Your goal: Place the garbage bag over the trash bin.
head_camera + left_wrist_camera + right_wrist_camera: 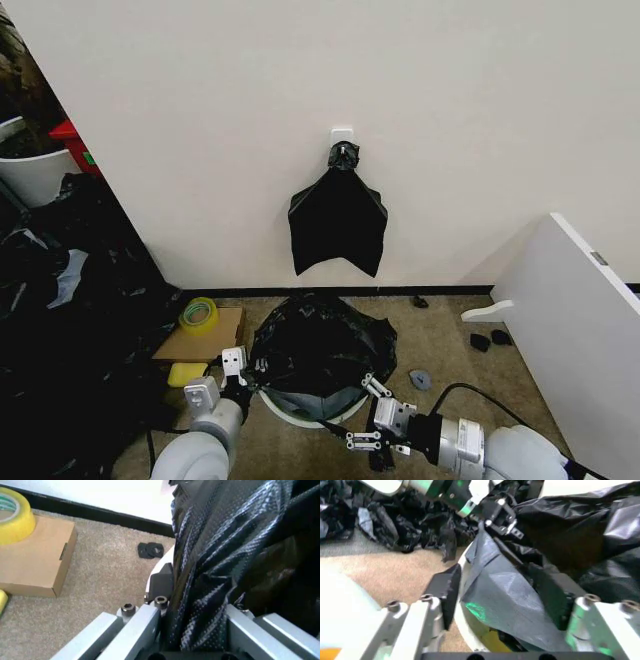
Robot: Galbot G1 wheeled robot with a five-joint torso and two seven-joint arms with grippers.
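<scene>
Both tools are at the bin's near edge. The left tool (236,368) has bag film bunched between its fingers, pinched on the garbage bag (320,345). The right tool (374,412) sits at the near right rim with its fingers spread either side of rim and film, not clamped as far as I can tell. The bag is draped over the trash bin (300,415) on the floor, white rim showing only at the front. I'd say pull the film down and outward evenly so the hem clears the rolled rim without tearing. Tape roll (199,313) and cardboard box (200,338) sit just left.
</scene>
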